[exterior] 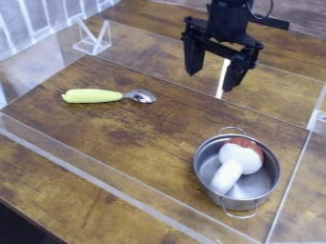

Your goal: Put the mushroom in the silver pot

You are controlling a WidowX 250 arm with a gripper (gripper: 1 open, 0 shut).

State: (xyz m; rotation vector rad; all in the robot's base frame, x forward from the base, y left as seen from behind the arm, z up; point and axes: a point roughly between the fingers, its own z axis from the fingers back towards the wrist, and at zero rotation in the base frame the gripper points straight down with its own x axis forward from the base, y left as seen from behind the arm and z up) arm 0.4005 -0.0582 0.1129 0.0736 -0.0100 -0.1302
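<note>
The mushroom (234,162), with a thick white stem and a red-brown cap, lies on its side inside the silver pot (208,174) at the lower right of the wooden table. My gripper (213,77) hangs open well above and behind the pot, toward the far side of the table. Its two black fingers (193,62) point down with nothing between them.
A spoon with a yellow handle (93,96) lies on the left of the table. A low clear wall (140,181) frames the work area. A small clear stand (91,40) sits at the back left.
</note>
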